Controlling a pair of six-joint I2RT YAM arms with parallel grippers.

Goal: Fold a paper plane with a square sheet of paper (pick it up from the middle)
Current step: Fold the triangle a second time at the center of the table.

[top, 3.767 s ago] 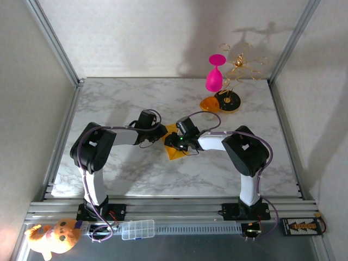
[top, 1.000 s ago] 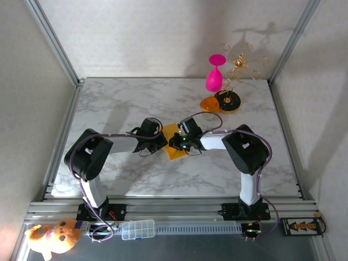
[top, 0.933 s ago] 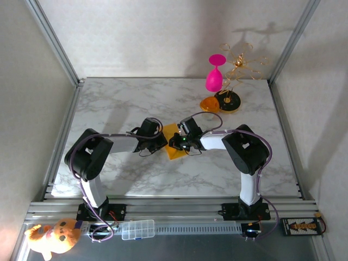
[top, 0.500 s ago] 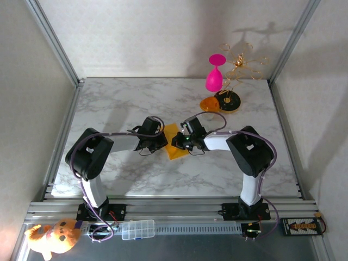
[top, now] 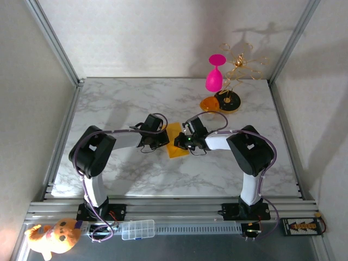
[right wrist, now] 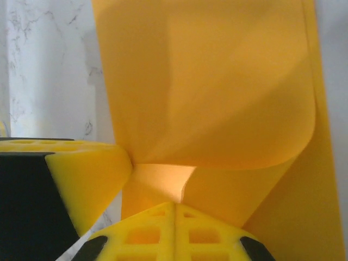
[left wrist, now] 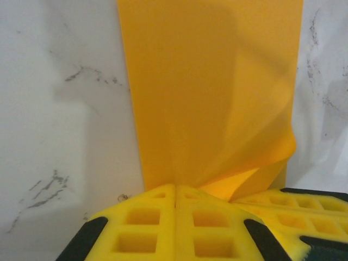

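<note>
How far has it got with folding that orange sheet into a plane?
Early on. Done: the square sheet of paper is already doubled over into a narrow strip on the marble table. In hand: the left gripper and right gripper, both shut, appear to pinch its edge, and the upper layer curls up, not pressed flat. Left: the pointed nose and wing folds; no dart shape yet.
</note>
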